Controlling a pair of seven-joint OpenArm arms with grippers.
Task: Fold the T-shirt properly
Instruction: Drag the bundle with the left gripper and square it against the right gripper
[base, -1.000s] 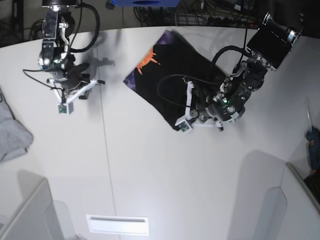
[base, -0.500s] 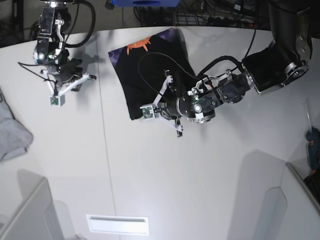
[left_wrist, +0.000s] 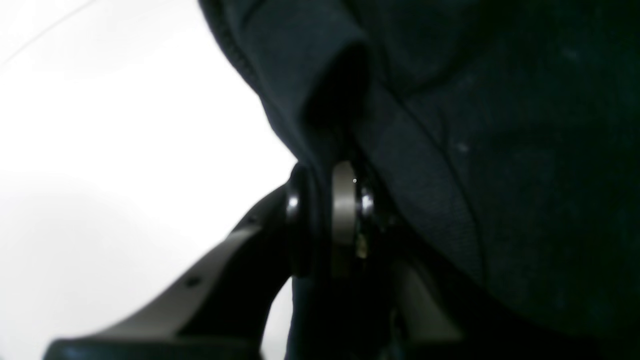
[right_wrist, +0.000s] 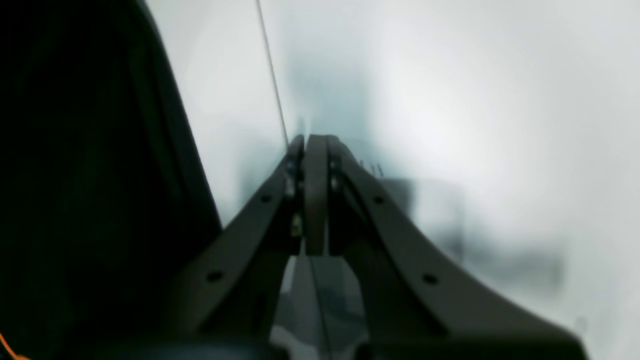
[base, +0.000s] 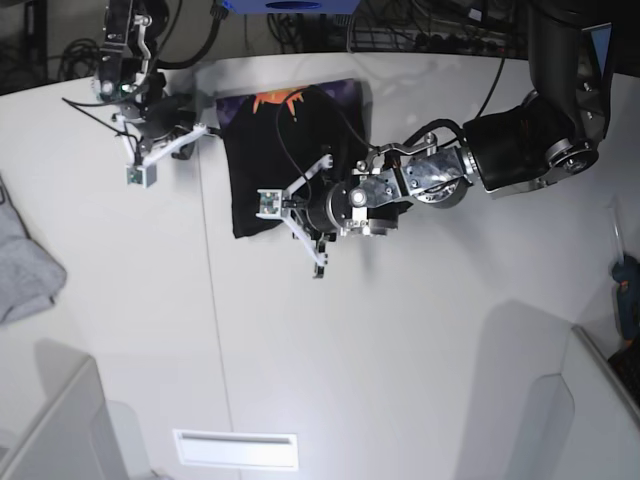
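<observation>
The black T-shirt lies folded on the white table, with its purple and orange print showing along the far edge. My left gripper is shut on the shirt's near edge. In the left wrist view its fingertips pinch a fold of the black cloth. My right gripper is shut and empty, just left of the shirt's left edge. In the right wrist view it hovers over the table seam, with dark cloth at its left.
A light grey garment lies at the table's left edge. A white slot plate sits near the front. Grey panels stand at both front corners. A blue object is at the right edge. Cables and a rack line the back.
My left gripper has dragged the T-shirt leftward across the table, turning it squarer to the table. My right gripper has moved up and right, close to the shirt's left edge.
</observation>
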